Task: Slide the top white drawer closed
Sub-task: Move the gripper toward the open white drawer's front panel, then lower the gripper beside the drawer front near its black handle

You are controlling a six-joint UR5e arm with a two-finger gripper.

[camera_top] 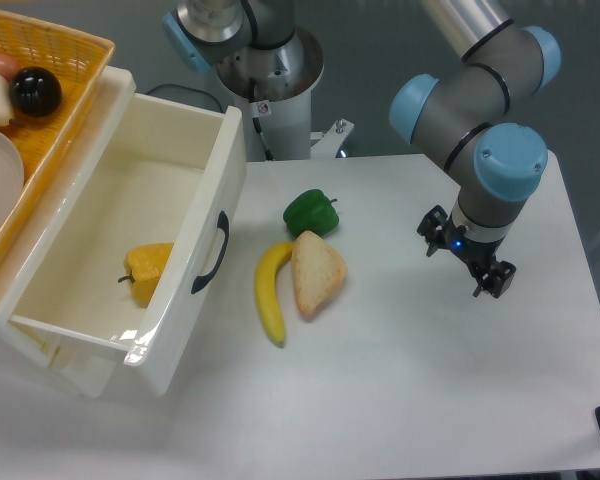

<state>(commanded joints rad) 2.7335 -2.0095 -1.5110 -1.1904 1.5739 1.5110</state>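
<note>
The top white drawer (130,200) stands pulled well out at the left, a yellow pepper (145,272) lying inside. It looks like stiff, glossy plastic, light and probably slippery, so a flat push on the front panel beside the curved black handle (212,253) should serve better than a pinch. The gripper (467,262) hangs over the table at the right, well apart from the drawer, holding and touching nothing; its jaws are parted

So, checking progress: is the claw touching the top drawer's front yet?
Apart. The camera view shows the claw far right of the top white drawer, with the banana, bread and green pepper between.
</note>
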